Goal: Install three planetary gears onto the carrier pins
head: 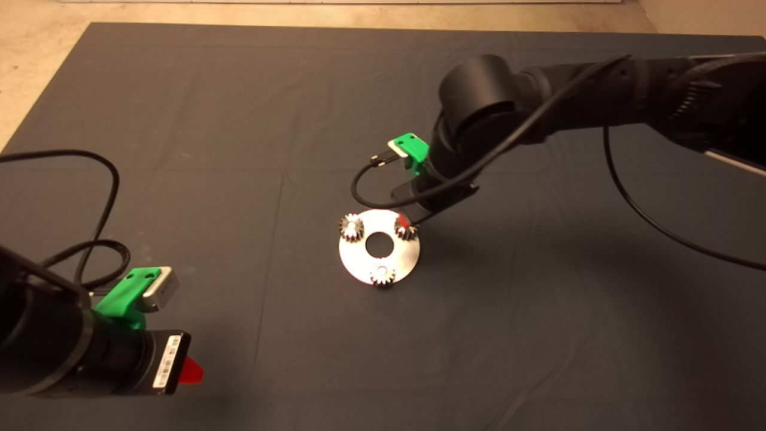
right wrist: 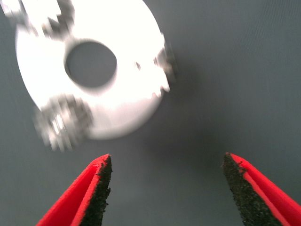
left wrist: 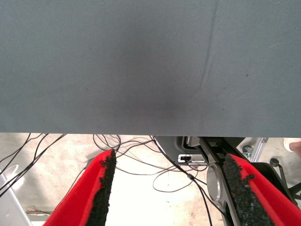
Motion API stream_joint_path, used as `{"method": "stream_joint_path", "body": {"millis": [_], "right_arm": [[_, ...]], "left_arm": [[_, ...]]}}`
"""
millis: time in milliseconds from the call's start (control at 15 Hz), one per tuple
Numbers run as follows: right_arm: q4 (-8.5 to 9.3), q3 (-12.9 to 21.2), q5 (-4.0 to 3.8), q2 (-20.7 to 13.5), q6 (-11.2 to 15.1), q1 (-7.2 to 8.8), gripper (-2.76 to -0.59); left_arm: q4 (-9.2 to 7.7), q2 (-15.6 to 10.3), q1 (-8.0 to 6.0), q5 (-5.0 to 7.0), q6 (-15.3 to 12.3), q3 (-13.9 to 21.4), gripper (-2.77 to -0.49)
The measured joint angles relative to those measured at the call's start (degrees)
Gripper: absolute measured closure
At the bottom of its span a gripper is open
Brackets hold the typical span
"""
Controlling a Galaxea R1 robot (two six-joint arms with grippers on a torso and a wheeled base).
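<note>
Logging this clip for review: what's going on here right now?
All three planetary gears sit on the round plate, one at each pin position. The right hand is open and empty just beside the plate, over the mat, next to the gear on the plate's right edge. The left hand waits open at the mat's near left edge, holding nothing.
</note>
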Motion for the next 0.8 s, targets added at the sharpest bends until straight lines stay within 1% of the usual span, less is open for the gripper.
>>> {"method": "stream_joint_path", "body": {"millis": [67, 133, 200, 267, 333, 400, 467, 533, 600, 667, 733, 800], "right_arm": [[0.63, 5.0, 0.00, -3.7, 2.2, 0.02, -1.76], [1.03, 9.8, -0.26, -7.9, 5.0, 0.03, -1.76], [1.14, 14.4, -0.44, -11.8, 7.7, 0.10, -1.79], [1.14, 19.3, -0.67, -15.7, 10.6, 0.17, -1.87], [1.27, 24.1, -0.66, -19.4, 13.1, 0.21, -1.89], [1.68, 28.7, -0.43, -23.2, 15.6, 0.21, -1.99], [2.12, 32.1, -0.45, -27.3, 17.8, 0.21, -2.02], [2.27, 33.9, -0.61, -30.3, 19.2, 0.40, -2.02], [2.38, 34.9, -0.89, -32.4, 20.4, 0.68, -2.13], [2.46, 35.3, -1.11, -33.1, 21.2, 0.84, -2.18], [2.54, 35.8, -1.00, -33.1, 22.0, 0.84, -2.18], [2.70, 36.2, -0.63, -33.1, 22.9, 0.84, -2.27]], "left_arm": [[-0.04, 0.5, 0.00, 0.05, 0.0, 0.0, -1.60], [-0.04, 1.3, 0.00, 0.00, 0.1, 0.0, -1.60], [-0.02, 2.4, 0.12, 0.00, 0.2, 0.0, -1.69], [-0.04, 3.3, 0.28, -0.01, 0.1, 0.0, -1.75], [-0.02, 4.0, 0.30, -0.01, 0.1, 0.0, -1.75], [-0.04, 4.5, 0.30, -0.01, 0.1, 0.0, -1.86], [-0.04, 4.5, 0.31, 0.07, 0.1, 0.0, -1.90], [-0.04, 4.6, 0.31, 0.02, 0.1, 0.0, -1.90], [-0.04, 4.9, 0.31, 0.05, 0.0, 0.0, -1.95], [-0.04, 5.4, 0.31, 0.00, 0.0, 0.1, -2.03], [-0.04, 6.0, 0.31, -0.04, 0.0, 0.2, -2.04], [-0.06, 6.3, 0.31, -0.01, -0.1, 0.3, -2.10]]}}
